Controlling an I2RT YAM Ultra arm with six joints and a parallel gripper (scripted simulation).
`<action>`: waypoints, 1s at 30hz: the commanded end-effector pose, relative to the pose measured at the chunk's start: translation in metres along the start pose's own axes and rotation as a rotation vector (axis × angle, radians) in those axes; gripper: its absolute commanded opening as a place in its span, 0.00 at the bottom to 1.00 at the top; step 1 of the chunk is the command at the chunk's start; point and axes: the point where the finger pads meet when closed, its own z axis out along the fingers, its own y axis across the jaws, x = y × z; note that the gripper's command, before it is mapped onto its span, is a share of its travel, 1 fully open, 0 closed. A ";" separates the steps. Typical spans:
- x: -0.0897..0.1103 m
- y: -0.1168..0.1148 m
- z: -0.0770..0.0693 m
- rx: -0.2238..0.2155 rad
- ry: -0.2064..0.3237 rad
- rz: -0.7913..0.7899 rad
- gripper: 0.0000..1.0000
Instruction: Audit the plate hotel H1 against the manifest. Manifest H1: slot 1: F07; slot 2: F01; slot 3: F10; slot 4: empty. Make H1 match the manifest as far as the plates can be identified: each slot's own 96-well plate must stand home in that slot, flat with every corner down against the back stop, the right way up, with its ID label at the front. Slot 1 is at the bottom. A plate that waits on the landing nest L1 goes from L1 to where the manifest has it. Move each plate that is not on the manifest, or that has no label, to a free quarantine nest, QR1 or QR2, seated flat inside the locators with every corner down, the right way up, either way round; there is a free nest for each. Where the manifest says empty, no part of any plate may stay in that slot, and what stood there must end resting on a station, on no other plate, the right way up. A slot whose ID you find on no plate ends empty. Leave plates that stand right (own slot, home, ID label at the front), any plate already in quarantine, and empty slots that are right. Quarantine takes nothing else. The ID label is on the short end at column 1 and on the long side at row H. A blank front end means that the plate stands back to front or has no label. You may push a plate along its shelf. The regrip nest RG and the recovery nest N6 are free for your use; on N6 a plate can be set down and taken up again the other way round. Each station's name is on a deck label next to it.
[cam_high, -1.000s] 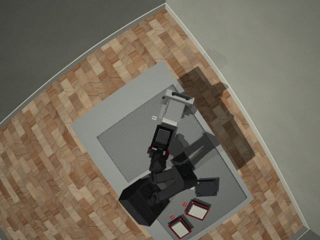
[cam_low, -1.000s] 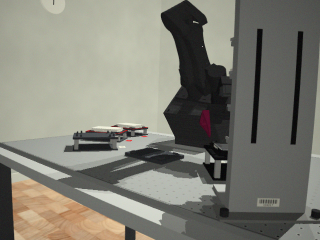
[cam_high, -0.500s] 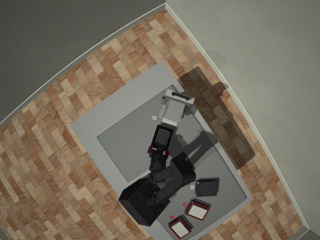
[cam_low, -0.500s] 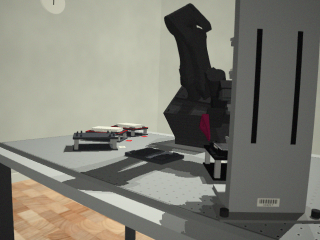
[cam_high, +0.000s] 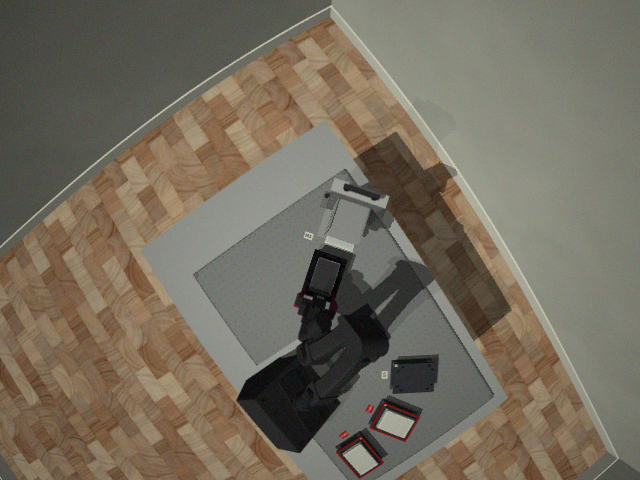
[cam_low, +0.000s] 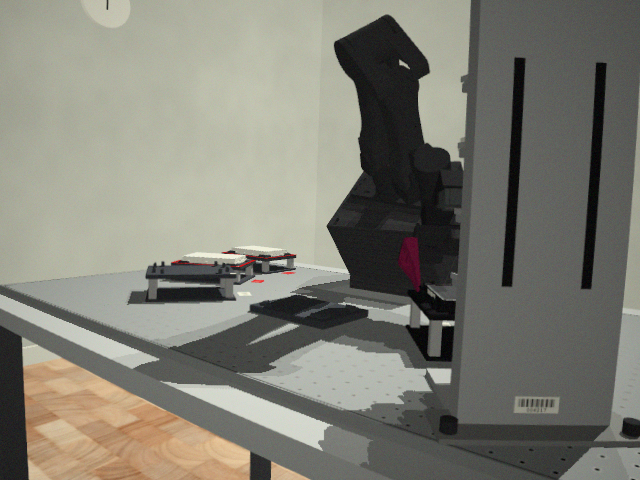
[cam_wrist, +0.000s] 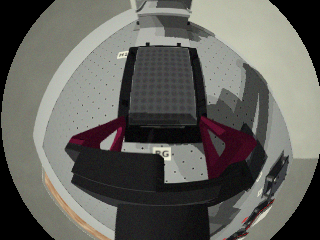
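Observation:
A dark 96-well plate (cam_high: 325, 274) (cam_wrist: 162, 82) (cam_low: 445, 292) lies on the black raised nest RG (cam_wrist: 162, 135); no ID label can be read on it. My gripper (cam_high: 316, 297) (cam_wrist: 162, 120) is open, its magenta fingertips apart at either side of the near end of the plate and nest, with nothing gripped. Hotel H1 (cam_high: 347, 219) (cam_low: 555, 335) stands just beyond RG; its slots and labels are hidden by its top and side panel. White plates lie on two red-rimmed quarantine nests, one plate (cam_high: 395, 421) (cam_low: 214, 257) nearer L1, the other plate (cam_high: 360, 457) (cam_low: 258, 251) farther off.
The grey landing nest (cam_high: 413, 377) (cam_low: 188, 271) stands on legs and bears no plate. A low black nest (cam_low: 310, 312) lies on the deck between it and RG. The arm's dark base (cam_high: 289, 403) stands at the table edge. The hotel's handle (cam_high: 361, 191) is at its far end.

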 end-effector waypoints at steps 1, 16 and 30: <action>0.001 0.003 0.001 -0.014 -0.001 -0.004 1.00; 0.009 0.004 0.003 -0.020 0.017 -0.013 1.00; 0.009 0.004 0.003 -0.020 0.017 -0.013 1.00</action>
